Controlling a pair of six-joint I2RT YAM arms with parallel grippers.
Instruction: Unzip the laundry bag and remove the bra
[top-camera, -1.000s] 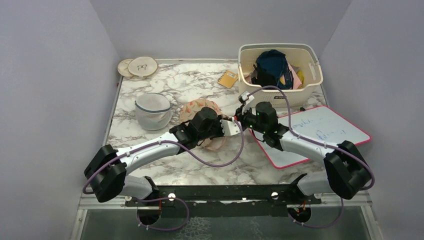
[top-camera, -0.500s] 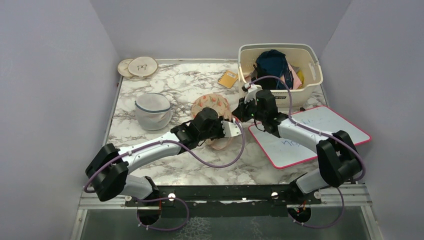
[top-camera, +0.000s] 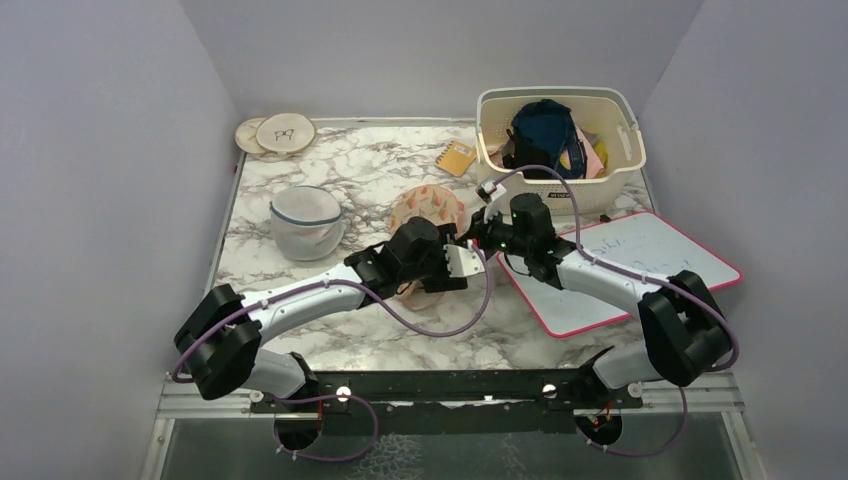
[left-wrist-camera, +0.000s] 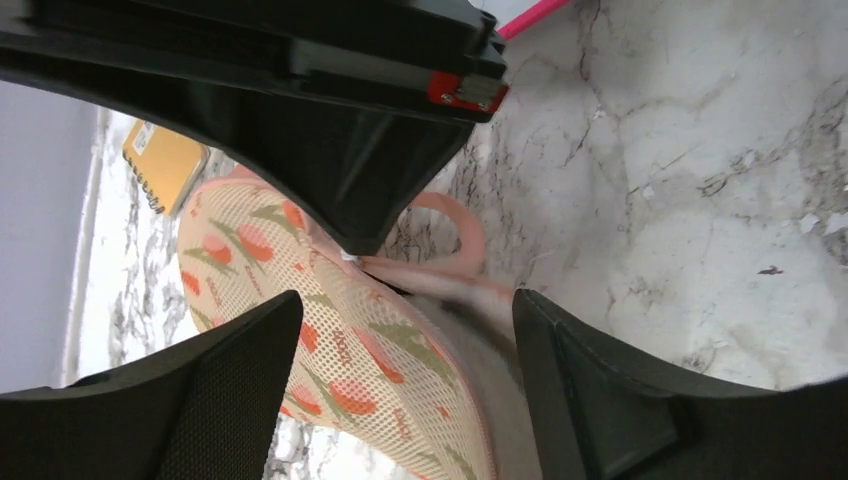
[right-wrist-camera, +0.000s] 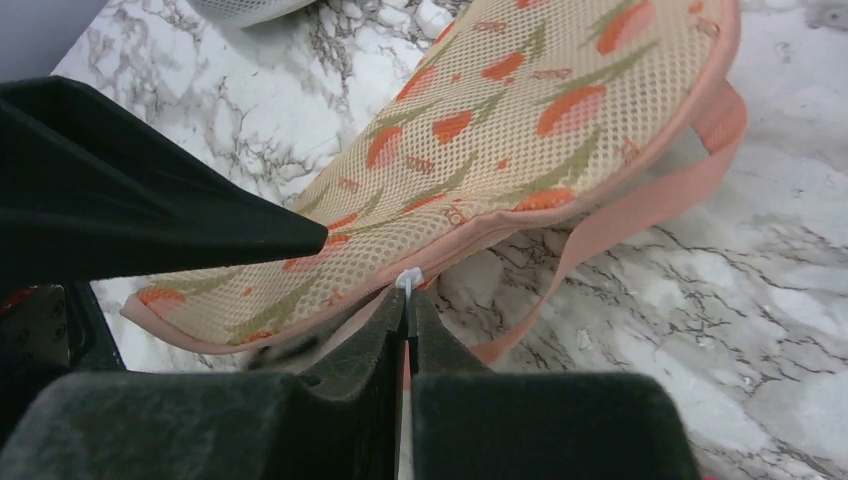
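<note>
Two pincers meet at the laundry bag (top-camera: 428, 206), which lies in the middle of the worktop (top-camera: 350, 170). Your right pincer (right-wrist-camera: 407, 300), at the bag's 4 o'clock side, is squeezed tight on the little white zip tab (right-wrist-camera: 406, 279), I think to pull the zip. Your left pincer (left-wrist-camera: 408, 300) is opening around the bag's edge and holds nothing. It is likely there to steady the bag.

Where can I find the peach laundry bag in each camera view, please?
Top external: laundry bag at table centre, partly under both wrists.
Left wrist: laundry bag lower left, between the open left gripper fingers.
Right wrist: laundry bag upper middle; right gripper pinches its zipper pull.
Shared landmark: the marble table.
</note>
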